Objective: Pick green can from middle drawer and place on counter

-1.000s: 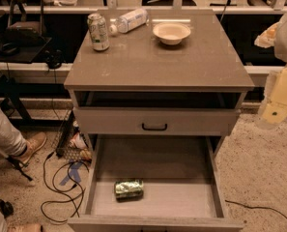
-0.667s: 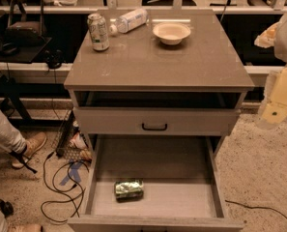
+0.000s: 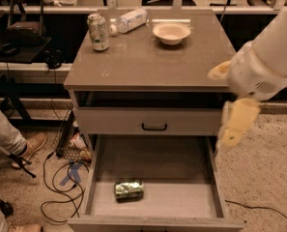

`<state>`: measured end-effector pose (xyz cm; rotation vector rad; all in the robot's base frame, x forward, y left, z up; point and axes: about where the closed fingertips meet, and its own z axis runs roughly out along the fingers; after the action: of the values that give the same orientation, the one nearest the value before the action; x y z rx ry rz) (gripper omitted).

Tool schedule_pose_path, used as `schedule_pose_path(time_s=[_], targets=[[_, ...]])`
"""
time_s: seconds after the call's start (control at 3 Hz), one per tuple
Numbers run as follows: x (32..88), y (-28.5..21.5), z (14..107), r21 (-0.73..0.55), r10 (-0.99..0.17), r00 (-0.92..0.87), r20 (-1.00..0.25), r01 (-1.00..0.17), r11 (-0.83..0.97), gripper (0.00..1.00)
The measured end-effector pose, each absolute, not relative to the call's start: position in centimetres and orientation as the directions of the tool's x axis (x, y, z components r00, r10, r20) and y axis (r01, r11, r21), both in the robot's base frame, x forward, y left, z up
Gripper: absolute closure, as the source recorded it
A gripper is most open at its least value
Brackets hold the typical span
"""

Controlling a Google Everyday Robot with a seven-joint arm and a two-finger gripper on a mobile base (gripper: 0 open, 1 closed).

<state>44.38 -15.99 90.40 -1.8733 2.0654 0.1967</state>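
The green can (image 3: 129, 189) lies on its side on the pale bottom of the open middle drawer (image 3: 152, 209), towards its front left. The counter (image 3: 152, 57) is the grey-brown top of the cabinet above. My gripper (image 3: 236, 124) hangs from the white arm at the right, beside the cabinet's right edge and above the drawer's right wall, well apart from the can.
On the counter stand a taller whitish-green can (image 3: 98, 31), a plastic bottle lying on its side (image 3: 130, 20) and a white bowl (image 3: 171, 33). A shallower drawer front with a black handle (image 3: 154, 126) sits above the open drawer. Cables (image 3: 61, 178) and a person's leg and shoe (image 3: 17, 144) are at the left.
My arm and gripper have moved left, from the right edge of the view towards the cabinet's right side. The can and counter objects have not moved.
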Motion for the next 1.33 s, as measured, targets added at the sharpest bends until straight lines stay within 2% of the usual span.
schedule_pose_path(time_s=[0.33,0.67,1.0,1.33], targets=[[43.9,-8.4,80.7,-0.058,-0.903,0.012,-0.430,-0.998,0.014,0.00],[44.0,-8.3,80.4,-0.057,-0.903,0.012,-0.430,-0.998,0.013,0.00],[45.4,-5.5,73.0,-0.018,-0.891,0.009,-0.454,-1.000,0.000,0.00],[47.6,-2.2,63.7,0.018,-0.847,-0.014,-0.532,-1.000,0.005,0.00]])
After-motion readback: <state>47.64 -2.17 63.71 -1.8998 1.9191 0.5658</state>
